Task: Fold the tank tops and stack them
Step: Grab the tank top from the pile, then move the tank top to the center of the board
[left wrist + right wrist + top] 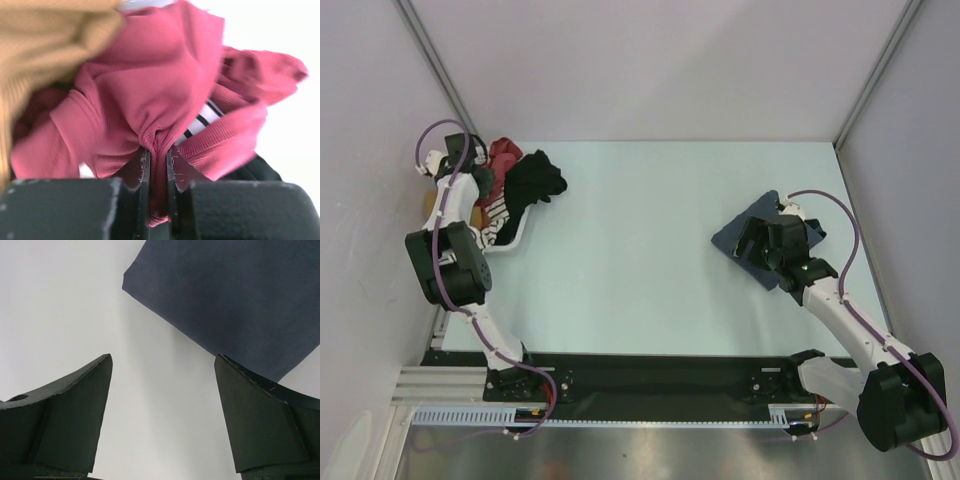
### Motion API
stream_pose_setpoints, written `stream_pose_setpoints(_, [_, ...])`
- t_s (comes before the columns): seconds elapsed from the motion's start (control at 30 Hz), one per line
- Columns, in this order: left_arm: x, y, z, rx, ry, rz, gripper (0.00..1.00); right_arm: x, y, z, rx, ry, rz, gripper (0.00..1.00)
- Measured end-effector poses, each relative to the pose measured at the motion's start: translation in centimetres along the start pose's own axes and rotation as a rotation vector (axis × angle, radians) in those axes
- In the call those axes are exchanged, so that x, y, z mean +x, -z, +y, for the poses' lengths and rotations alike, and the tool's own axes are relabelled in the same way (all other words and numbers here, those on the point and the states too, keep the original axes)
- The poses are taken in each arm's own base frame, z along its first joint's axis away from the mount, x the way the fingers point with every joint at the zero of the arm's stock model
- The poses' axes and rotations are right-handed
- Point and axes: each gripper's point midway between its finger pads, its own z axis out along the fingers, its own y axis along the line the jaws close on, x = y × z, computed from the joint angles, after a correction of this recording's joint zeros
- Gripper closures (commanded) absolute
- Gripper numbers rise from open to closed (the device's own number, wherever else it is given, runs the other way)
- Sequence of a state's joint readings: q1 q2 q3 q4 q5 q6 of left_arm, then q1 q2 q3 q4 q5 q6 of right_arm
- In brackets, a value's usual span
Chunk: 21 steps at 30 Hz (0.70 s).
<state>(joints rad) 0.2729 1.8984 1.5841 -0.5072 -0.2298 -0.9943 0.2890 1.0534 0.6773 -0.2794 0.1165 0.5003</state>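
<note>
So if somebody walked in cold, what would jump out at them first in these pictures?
First, the red tank top, bunched up and pinched in the shut left gripper at the heap of clothes in the table's far left corner. Then the blue-grey tank top, lying folded flat on the right side, with the right gripper open just beside its edge.

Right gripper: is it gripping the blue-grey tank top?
No, the right gripper is open above the table with nothing between its jaws, and the blue-grey tank top lies ahead of it.
</note>
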Motion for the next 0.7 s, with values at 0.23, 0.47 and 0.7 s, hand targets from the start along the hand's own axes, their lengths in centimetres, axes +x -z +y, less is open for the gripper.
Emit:
stream_pose_setpoints(0.23, [0.9,12.3,-3.9,0.218,-0.067,-0.114,0.92,0.7,-0.4,-0.1,0.006,0.006,0.028,0.15])
stream_pose_setpoints(0.47, [-3.0,27.6,-4.9,0.599,0.016,-0.272,1.00,1.0,-0.3,0.0,-0.003,0.011,0.043,0.15])
stream_pose_setpoints(0.7, [7.2,37.9,-5.9,0.966,-0.157,0.016,1.00,0.6,0.2,0.7,-0.030,0.010,0.041,0.15])
